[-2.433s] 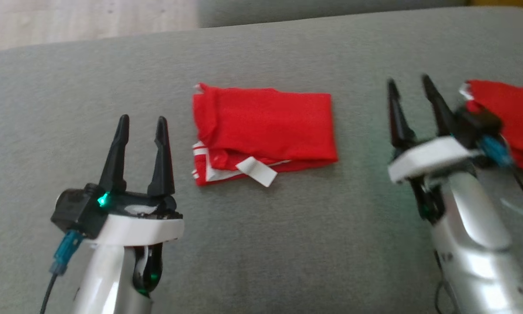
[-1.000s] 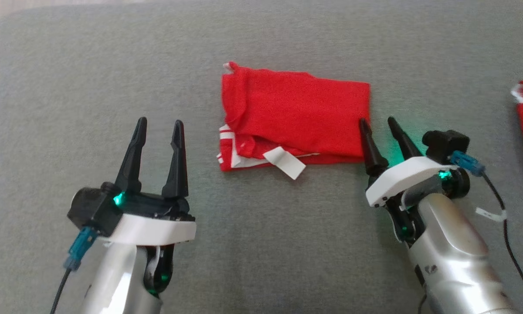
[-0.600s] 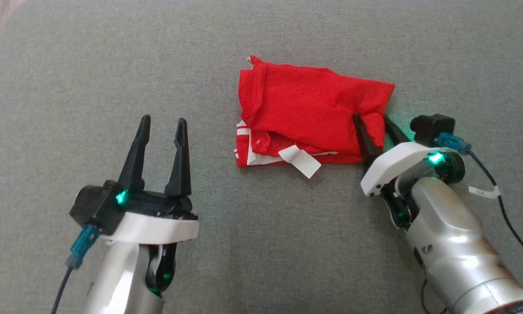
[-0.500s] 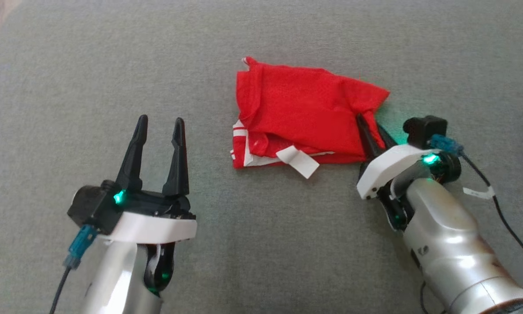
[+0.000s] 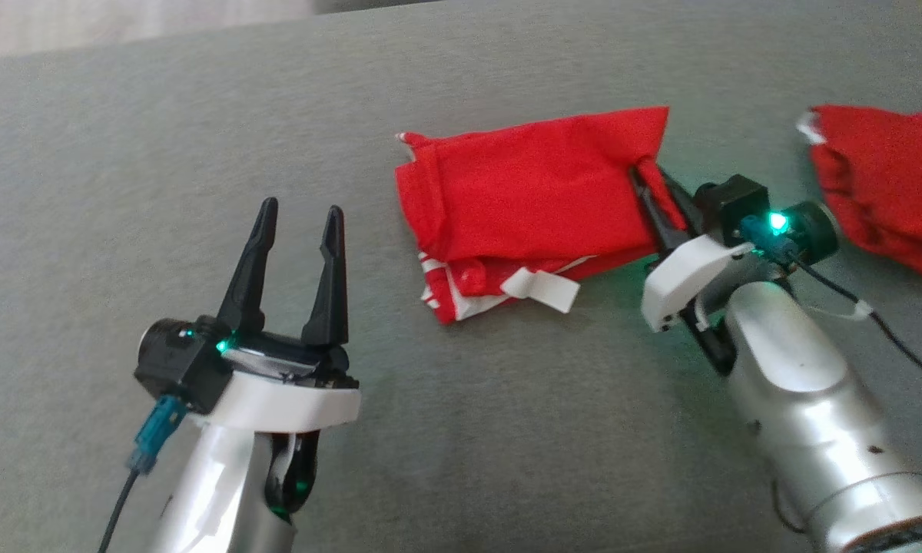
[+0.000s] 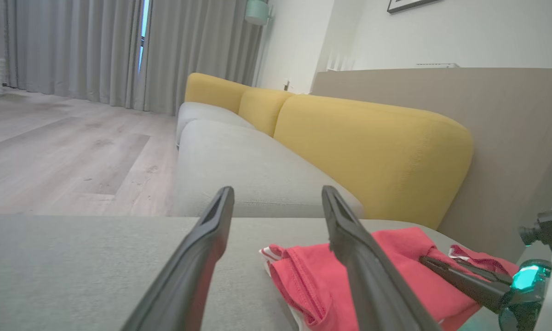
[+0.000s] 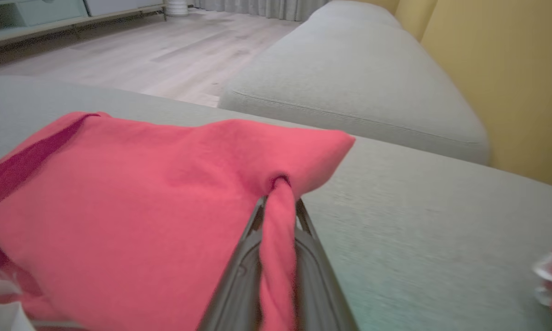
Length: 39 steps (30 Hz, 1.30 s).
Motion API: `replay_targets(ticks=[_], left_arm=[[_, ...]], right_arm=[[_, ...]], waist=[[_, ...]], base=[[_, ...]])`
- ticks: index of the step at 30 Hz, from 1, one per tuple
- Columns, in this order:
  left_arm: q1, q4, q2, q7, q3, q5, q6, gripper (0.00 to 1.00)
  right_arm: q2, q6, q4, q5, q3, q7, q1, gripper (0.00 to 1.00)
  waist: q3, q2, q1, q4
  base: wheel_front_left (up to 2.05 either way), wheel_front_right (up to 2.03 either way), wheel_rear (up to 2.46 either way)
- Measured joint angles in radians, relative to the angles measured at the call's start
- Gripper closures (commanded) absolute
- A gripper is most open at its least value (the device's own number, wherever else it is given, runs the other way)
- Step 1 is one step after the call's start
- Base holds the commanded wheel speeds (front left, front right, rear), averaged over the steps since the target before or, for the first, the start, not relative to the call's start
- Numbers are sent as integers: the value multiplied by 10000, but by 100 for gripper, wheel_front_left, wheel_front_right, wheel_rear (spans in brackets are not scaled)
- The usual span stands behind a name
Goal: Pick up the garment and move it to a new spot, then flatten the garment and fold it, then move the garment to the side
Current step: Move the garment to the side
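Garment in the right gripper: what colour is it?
Garment: red, white trim; clearest in head view.

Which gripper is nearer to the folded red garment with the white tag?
Right. The right gripper is shut on the garment at its right edge; the left gripper stands open, apart from it, off its left side.

The left tool [image 5: 300,206] points forward with its two fingers wide apart. The right tool [image 5: 648,184] leans to the left, its fingers pinched tight on the red garment [image 5: 522,184]
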Motion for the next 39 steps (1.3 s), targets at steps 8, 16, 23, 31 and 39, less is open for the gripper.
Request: replay_targets(ticks=[8,16,23,31,39], left_arm=[[-288,-148,0,0,-282,56,0,0],[-506,-140,-2,0,-328,190,0,0],[-760,-140,-2,0,-426,247,0,0],[-1060,-151,-2,0,-476,322,0,0],[-1353,-134,0,0,-483,336,0,0]], right_arm=[[-1664,0,-1047,-771,-161,146,77,100],[-3511,0,-2023,-355,-182,872,-35,100],[-4648,0,-2123,-50,-476,1457,-141,100],[-5076,0,-1858,-88,-1534,1778,-136,100],[-4895,0,-1685,-704,-2512,1584,-132,0]], waist=[[30,0,-1,-1167],[512,0,0,-1550],[851,0,0,-1492],[1365,0,0,-1290],[1688,0,1,-1124]], base=[[0,0,0],[0,0,0],[0,0,0],[0,0,0],[0,0,0]])
